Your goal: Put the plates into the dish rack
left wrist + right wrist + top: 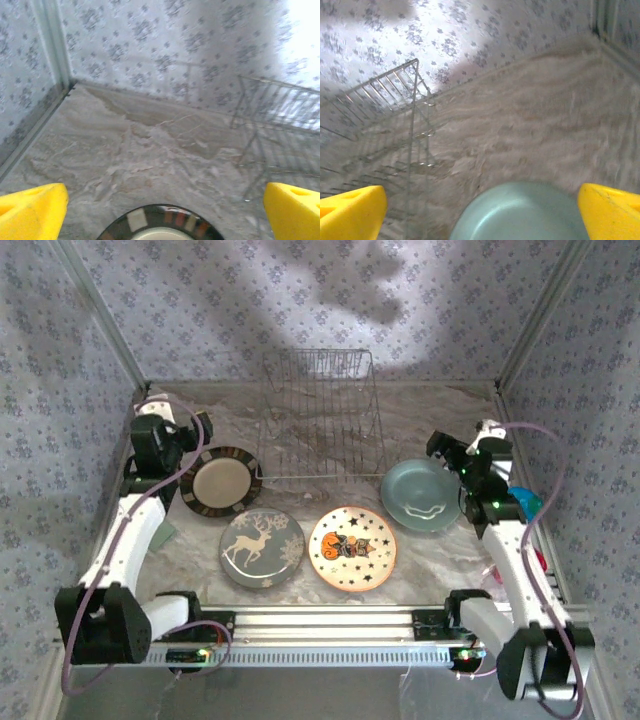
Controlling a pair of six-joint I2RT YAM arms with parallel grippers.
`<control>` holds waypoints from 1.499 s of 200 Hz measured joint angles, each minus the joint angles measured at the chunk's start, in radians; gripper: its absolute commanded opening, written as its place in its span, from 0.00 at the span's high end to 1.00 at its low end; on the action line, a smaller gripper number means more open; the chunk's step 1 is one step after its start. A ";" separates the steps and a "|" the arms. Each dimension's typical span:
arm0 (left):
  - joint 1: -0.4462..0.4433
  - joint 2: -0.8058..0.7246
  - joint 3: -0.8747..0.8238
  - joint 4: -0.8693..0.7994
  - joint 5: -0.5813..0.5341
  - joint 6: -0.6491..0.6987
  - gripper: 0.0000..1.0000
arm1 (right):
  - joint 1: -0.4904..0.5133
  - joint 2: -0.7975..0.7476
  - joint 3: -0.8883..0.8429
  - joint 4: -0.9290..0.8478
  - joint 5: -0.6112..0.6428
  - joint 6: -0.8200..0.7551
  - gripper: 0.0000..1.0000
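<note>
Noted both jaws wide, empty; plates (262, 549) flat on counter's (420, 430) near half, dish rack (322, 415) at far-edge middle; drop left jaws astride striped plate (220, 481) rim, well below, pinch deep, tip upright into tines.

Dish rack (322, 415): silvery wire, standing at the far middle.
Striped plate (220, 481): brown rim, cream centre, lying flat left of the rack.
Reindeer plate (262, 549): grey, lying flat, nearer.
Star plate (352, 547): orange-cream, lying just beside the reindeer plate.
Teal plate (422, 495): plain, lying flat right of the rack.
</note>
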 measured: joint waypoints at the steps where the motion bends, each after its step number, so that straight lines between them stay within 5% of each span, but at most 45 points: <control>1: -0.001 -0.002 0.002 -0.003 0.002 -0.001 0.01 | 0.000 -0.004 -0.001 -0.005 0.000 0.008 0.00; 62: -0.074 -0.084 0.069 -0.199 0.084 -0.045 0.01 | 0.160 -0.075 -0.115 -0.270 0.028 0.544 0.00; 140: -0.094 -0.076 0.079 -0.300 0.140 -0.063 0.01 | 0.274 -0.138 -0.319 -0.306 0.127 0.950 0.09; 207: -0.094 -0.072 0.079 -0.316 0.151 -0.063 0.01 | 0.275 -0.151 -0.437 -0.214 0.147 1.071 0.15; 300: -0.095 -0.066 0.079 -0.319 0.150 -0.063 0.00 | 0.167 -0.076 -0.470 -0.037 0.076 1.044 0.21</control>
